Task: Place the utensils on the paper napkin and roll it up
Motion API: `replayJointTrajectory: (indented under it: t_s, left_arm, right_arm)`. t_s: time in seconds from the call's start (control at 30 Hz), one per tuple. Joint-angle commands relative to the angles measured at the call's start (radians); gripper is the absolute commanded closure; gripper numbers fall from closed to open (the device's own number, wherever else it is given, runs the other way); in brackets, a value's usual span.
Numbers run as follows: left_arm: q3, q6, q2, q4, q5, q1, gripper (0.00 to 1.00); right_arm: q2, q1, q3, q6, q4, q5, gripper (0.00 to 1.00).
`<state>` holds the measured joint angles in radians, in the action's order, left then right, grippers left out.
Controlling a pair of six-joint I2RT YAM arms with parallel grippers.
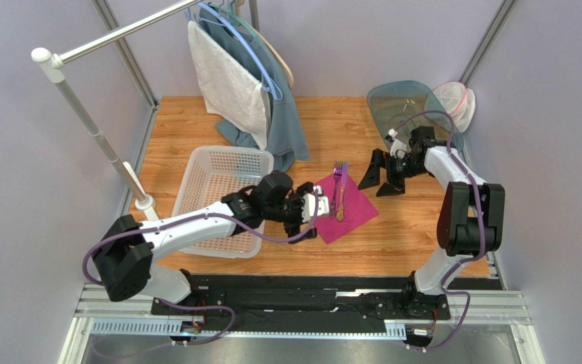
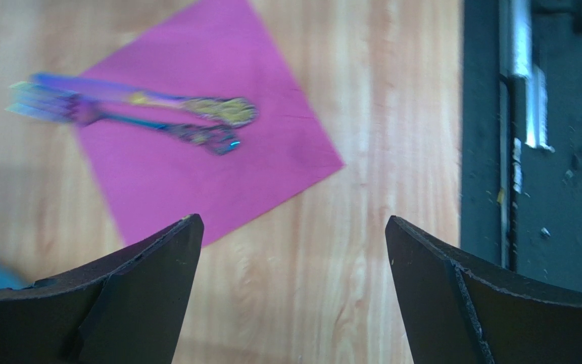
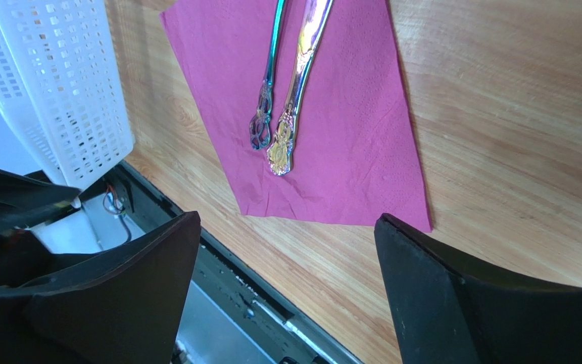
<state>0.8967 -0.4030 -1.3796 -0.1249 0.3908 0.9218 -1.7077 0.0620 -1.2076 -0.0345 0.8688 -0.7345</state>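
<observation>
left tool (image 2: 292,224) spread wide, empty | right tool (image 3: 286,220) likewise | utensils (image 3: 295,98) on paper napkin (image 3: 347,136)

The light-brown wooden table (image 1: 408,243) carries 1 white perforated plastic basket (image 1: 233,152) and, just beside it, 1 magenta square paper napkin (image 1: 356,214).

The right wrist view crops the utensils (image 3: 281,144).

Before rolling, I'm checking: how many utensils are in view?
2. Both lie side by side on the paper napkin: a bluish one and a gold-handled one. Part of the white basket is covered, so more may hide.
</observation>
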Motion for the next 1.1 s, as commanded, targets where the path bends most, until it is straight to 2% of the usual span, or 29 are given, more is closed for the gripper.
replayJointTrajectory:
  t_s: [0.0,0.07,0.1,0.17,0.27,0.4,0.5,0.73,1.07]
  left_arm:
    - [0.1,-0.215,-0.133,-0.04,0.149,0.031,0.01]
    - [0.137,-0.272,-0.192,-0.09,0.222,0.032,0.04]
    - [0.136,-0.278,-0.206,-0.07,0.239,0.032,0.09]
    - [0.119,-0.301,-0.24,-0.003,0.292,0.034,0.12]
    - [0.093,-0.378,-0.288,0.068,0.295,0.049,0.21]
    - [0.128,-0.43,-0.352,0.056,0.306,0.061,0.41]
    - [0.154,-0.474,-0.4,0.018,0.298,0.071,0.46]
    - [0.16,-0.496,-0.464,0.034,0.241,0.072,0.47]
    - [0.183,-0.459,-0.53,0.064,0.198,0.072,0.54]
  right_arm:
    - [-0.059,-0.002,-0.05,-0.044,0.05,-0.074,0.12]
    - [-0.085,-0.002,-0.072,-0.051,0.064,-0.091,0.14]
    - [-0.104,-0.002,-0.079,-0.062,0.085,-0.1,0.15]
    - [-0.113,-0.002,-0.089,-0.076,0.093,-0.098,0.16]
    - [-0.116,-0.002,-0.092,-0.082,0.096,-0.094,0.16]
    - [-0.118,-0.002,-0.083,-0.081,0.098,-0.095,0.17]
    - [-0.107,-0.001,-0.072,-0.077,0.095,-0.094,0.18]
    - [-0.086,-0.001,-0.033,-0.079,0.085,-0.085,0.18]
    - [-0.079,0.001,-0.026,-0.081,0.087,-0.091,0.19]
